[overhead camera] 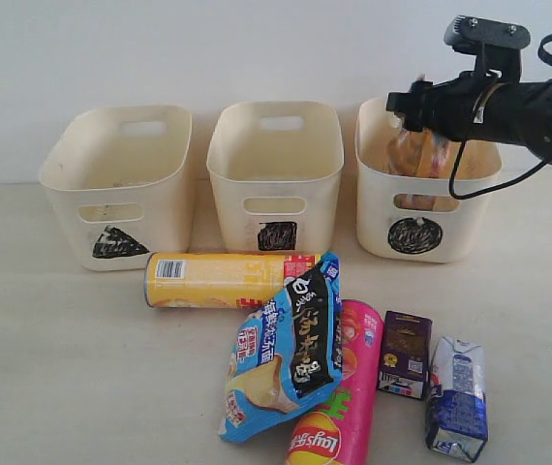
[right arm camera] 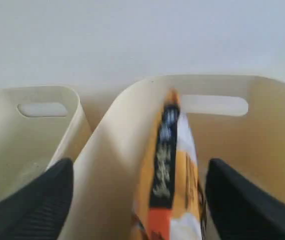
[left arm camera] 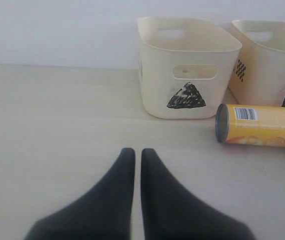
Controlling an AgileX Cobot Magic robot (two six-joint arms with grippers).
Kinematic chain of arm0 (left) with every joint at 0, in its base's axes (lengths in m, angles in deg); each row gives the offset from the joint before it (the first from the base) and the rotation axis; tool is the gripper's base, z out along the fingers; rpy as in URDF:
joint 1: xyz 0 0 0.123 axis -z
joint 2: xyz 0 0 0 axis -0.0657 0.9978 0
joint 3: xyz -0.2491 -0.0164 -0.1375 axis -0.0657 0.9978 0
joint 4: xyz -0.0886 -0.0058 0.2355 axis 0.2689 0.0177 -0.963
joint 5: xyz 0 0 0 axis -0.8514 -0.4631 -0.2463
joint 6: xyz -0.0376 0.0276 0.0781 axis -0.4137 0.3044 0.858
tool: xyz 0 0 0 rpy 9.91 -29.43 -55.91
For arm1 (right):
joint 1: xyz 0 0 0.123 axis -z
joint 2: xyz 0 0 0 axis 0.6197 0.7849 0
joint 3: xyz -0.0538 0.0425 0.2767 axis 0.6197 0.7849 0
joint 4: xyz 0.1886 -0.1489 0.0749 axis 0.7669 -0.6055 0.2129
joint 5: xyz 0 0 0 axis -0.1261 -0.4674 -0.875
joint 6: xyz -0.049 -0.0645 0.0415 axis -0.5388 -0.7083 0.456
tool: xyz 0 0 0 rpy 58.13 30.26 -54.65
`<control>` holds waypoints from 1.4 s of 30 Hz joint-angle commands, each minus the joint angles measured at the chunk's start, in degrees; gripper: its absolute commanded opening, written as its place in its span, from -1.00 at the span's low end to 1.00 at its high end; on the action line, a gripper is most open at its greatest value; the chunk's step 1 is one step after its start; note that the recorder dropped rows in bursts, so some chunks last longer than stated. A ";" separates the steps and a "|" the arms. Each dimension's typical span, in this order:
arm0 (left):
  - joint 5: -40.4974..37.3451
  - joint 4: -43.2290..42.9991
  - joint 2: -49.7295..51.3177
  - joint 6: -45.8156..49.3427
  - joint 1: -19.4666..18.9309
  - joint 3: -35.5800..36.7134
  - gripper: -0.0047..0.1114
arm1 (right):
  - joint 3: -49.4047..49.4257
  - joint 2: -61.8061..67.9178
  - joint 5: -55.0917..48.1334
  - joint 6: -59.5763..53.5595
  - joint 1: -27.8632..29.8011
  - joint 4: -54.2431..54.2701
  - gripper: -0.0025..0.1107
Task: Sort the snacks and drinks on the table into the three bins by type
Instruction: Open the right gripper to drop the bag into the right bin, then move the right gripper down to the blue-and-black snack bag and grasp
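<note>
My right gripper (overhead camera: 404,105) hangs open above the circle-marked bin (overhead camera: 470,237). The orange-white-black bag (right arm camera: 170,165) stands on edge inside that bin, between the wide-apart fingers (right arm camera: 232,195) and touching neither. On the table (overhead camera: 63,368) lie the yellow chip can (overhead camera: 223,279), the blue-black bag (overhead camera: 286,349), the pink Lay's can (overhead camera: 349,407), the dark purple carton (overhead camera: 405,354) and the blue-and-white carton (overhead camera: 457,397). My left gripper (left arm camera: 133,152) is shut and empty, well above bare table in front of the triangle bin (left arm camera: 157,75).
The triangle bin (overhead camera: 63,160) and the square bin (overhead camera: 228,165) stand side by side along the back wall, left of the circle bin. The blue-black bag leans on both chip cans. Bare table spreads at the left and front left.
</note>
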 commanded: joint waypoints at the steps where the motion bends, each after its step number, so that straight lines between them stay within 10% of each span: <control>1: 0.37 -0.04 -0.21 -0.38 -0.22 -0.16 -0.85 | -0.63 -0.27 0.27 -2.12 0.34 0.21 0.38; 17: 0.37 -0.04 -0.21 -0.38 -0.22 -0.16 -0.85 | -0.63 -12.28 -23.64 -15.29 -1.45 -6.62 0.37; 19: 0.37 -0.04 -0.21 -0.38 -0.22 -0.16 -0.85 | -0.63 -14.80 -29.07 -19.82 -2.20 -6.62 0.23; 24: 0.37 -0.04 -0.21 -0.38 -0.22 -0.16 -0.85 | -0.63 -17.82 -47.27 -31.92 -3.04 -2.87 -0.96; 31: 0.37 -0.04 -0.21 -0.38 -0.22 -0.16 -0.85 | -2.25 -18.72 -63.28 -55.82 -3.04 29.17 -0.89; 34: 0.37 -0.04 -0.21 -0.38 -0.22 -0.16 -0.85 | -2.25 -19.00 -66.57 -62.18 -3.04 41.66 -0.53; 37: 0.37 -0.04 -0.21 -0.38 -0.22 -0.16 -0.85 | -2.14 -19.00 -70.37 -67.24 -3.04 54.76 0.39; 42: 0.37 -0.04 -0.21 -0.38 -0.22 -0.16 -0.85 | -1.91 -19.00 -73.72 -68.66 -5.56 62.05 0.51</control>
